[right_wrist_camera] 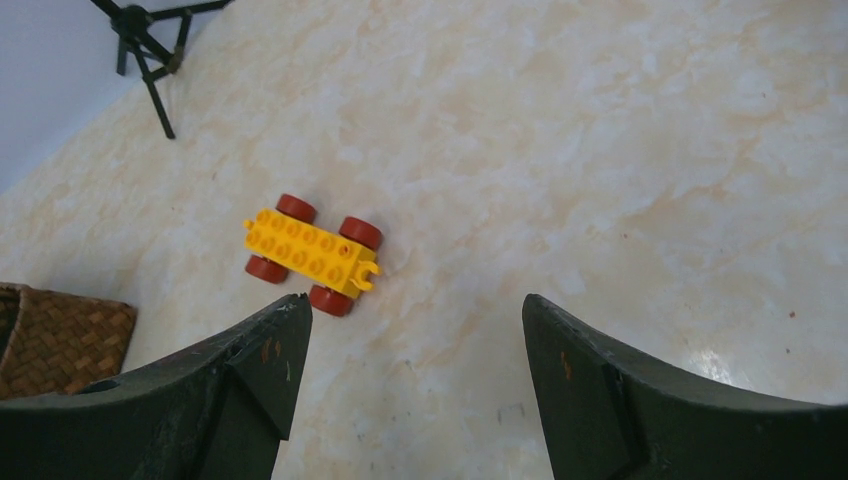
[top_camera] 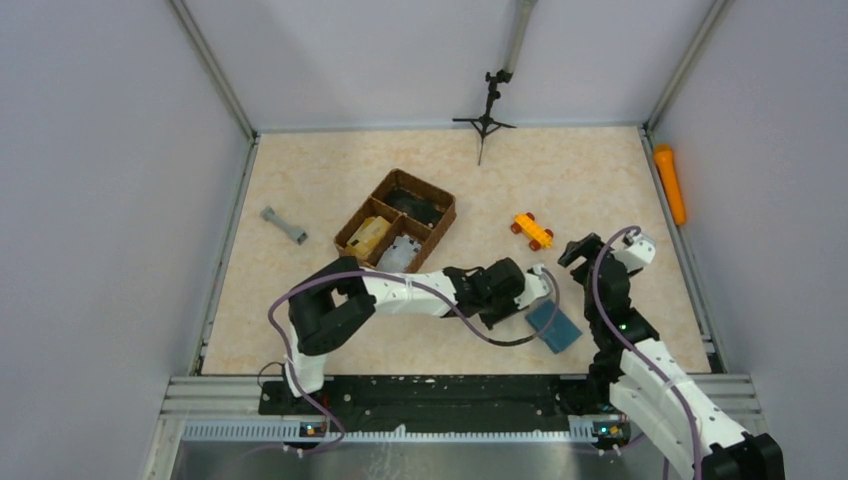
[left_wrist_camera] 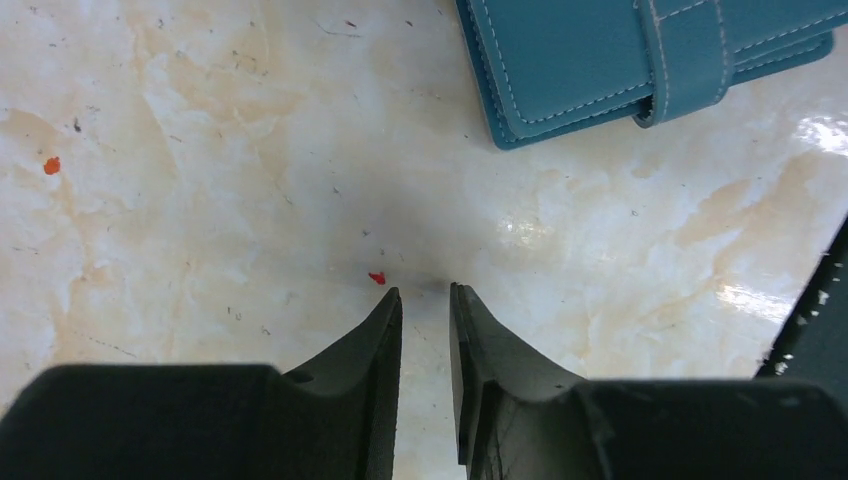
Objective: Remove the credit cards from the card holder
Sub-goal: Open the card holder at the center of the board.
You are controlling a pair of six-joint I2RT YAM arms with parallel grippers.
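Note:
The card holder [top_camera: 553,325] is a teal-blue wallet lying flat and closed near the table's front right. In the left wrist view the card holder [left_wrist_camera: 600,60] fills the top right, its strap fastened across it. The credit cards are hidden. My left gripper [top_camera: 540,288] hovers just left of the holder, not touching it. Seen from its own wrist, the left gripper [left_wrist_camera: 425,292] has its jaws a narrow gap apart, with bare table between them. My right gripper [top_camera: 578,250] is above the table behind the holder. In its wrist view the right gripper [right_wrist_camera: 415,310] stands wide open and holds nothing.
A brown woven divided basket [top_camera: 352,228] with items in it stands left of centre. A yellow toy car [top_camera: 532,230] [right_wrist_camera: 312,255] lies just ahead of the right gripper. A grey part [top_camera: 284,225] lies at the left, an orange cylinder [top_camera: 670,183] by the right wall, a black tripod [top_camera: 487,110] at the back.

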